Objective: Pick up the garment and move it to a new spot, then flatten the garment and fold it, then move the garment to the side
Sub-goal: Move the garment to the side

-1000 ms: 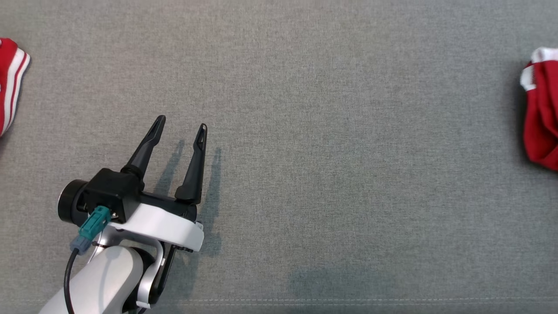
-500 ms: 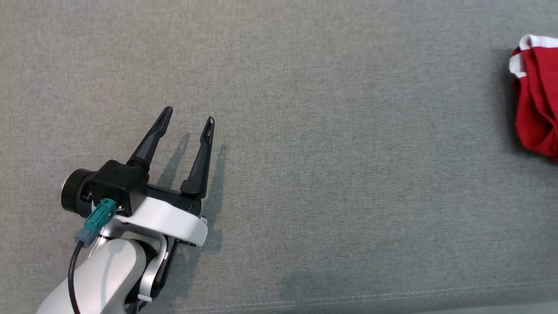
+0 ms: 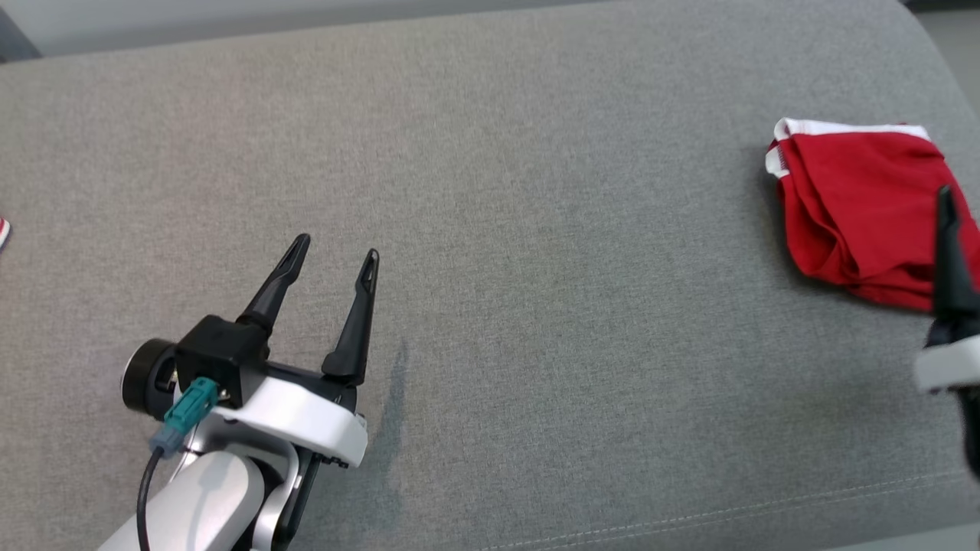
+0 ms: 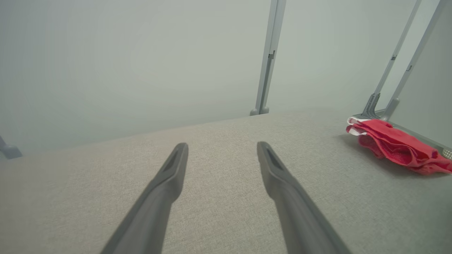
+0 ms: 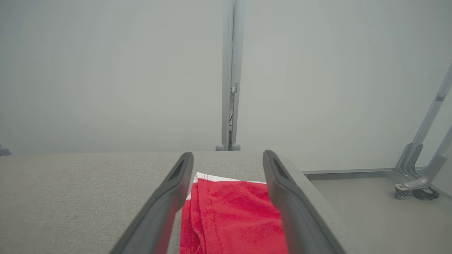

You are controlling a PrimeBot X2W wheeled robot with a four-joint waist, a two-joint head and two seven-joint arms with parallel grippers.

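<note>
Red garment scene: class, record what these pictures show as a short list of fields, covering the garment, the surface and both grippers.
item: red cloth garment with white trim
item state: loosely folded, rumpled, lying at the surface's right end
surface: grey woven fabric cushion
left gripper: open, holding nothing, well apart from the garment
right gripper: open, garment seen between its spread fingers in its wrist view, not pinched

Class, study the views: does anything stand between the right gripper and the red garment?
Nothing visible does. The right gripper is open at the red garment, which shows between its fingers on the grey cushion.
</note>
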